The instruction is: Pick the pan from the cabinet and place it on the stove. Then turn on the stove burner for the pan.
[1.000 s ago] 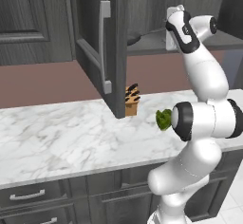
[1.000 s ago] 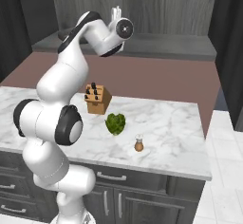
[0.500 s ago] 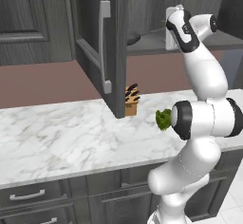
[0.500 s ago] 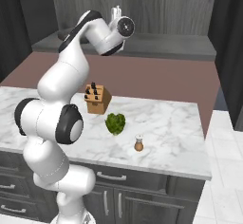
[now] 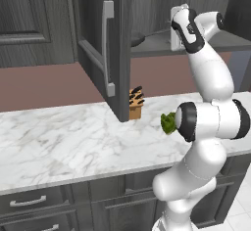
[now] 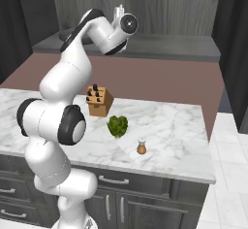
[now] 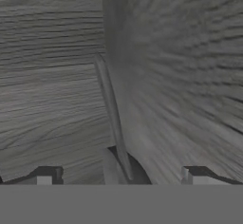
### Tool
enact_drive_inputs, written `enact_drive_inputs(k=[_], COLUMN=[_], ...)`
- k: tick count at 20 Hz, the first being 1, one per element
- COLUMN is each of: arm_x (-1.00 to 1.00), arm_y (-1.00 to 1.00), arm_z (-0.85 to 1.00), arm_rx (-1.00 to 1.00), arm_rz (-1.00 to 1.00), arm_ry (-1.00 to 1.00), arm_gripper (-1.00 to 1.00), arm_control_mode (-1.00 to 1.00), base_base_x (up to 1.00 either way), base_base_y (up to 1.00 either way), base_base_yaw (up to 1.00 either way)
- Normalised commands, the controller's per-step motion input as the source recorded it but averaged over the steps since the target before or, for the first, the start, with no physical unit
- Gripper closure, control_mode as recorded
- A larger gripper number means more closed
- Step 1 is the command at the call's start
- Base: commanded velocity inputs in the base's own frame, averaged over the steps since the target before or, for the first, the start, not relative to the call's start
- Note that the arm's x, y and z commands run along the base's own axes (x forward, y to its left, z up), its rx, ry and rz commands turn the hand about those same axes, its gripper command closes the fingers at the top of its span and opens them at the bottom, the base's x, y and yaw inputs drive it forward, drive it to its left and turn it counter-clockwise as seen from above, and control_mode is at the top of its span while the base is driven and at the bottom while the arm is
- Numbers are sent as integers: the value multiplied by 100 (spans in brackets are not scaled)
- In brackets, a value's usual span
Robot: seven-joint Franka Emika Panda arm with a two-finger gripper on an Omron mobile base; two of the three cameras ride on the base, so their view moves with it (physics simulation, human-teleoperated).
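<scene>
Change since earlier: hardly any; the arm has kept its raised pose with the hand reaching into the cabinet, and the things on the counter lie as they did.

Claw point(image 7: 118, 173): jaws wide apart, gripping nothing; in the hand view the two dark finger tips point(image 7: 45, 175) stand far to either side at the bottom.

Between the tips: the pan's thin straight handle point(image 7: 110, 109) runs from the middle of the hand view down to the dark pan point(image 7: 124, 168) at the bottom edge; the tips are clear of it on both sides.

Contact: whether any part of the claw touches the pan cannot be told.

Around the claw: grey wood-grain inner walls of the cabinet, blurred on the right side of the hand view.

Pan in the left base view: dark round body point(image 5: 138, 38) on the shelf inside the open cabinet, its handle pointing toward the white hand point(image 5: 179, 25).

Cabinet point(image 5: 100, 39): door swung open toward the camera, long silver bar handle point(image 5: 108, 46) upright on its edge.

Counter point(image 5: 63, 142): white marble, below the cabinet.

Knife block point(image 6: 99, 101): wooden, on the counter near the back wall, beneath the open door in the left base view.

Green vegetable point(image 6: 117, 125): leafy, on the counter just in front of the knife block.

Small shaker point(image 6: 141, 146): brown with a pale top, near the counter's front edge, to the right of the vegetable.
</scene>
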Motion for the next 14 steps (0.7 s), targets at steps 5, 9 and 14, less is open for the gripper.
enact_drive_inputs(k=[5, 9, 14], arm_x=[6, 16, 4], arm_y=[0, 0, 0], arm_z=[0, 0, 0], arm_rx=[0, 0, 0], arm_rz=[0, 0, 0], arm_ry=[0, 0, 0], arm_gripper=[-100, -100, -100], arm_control_mode=[-100, -100, -100], base_base_x=[0, 0, 0], base_base_y=[0, 0, 0], base_base_yaw=[0, 0, 0])
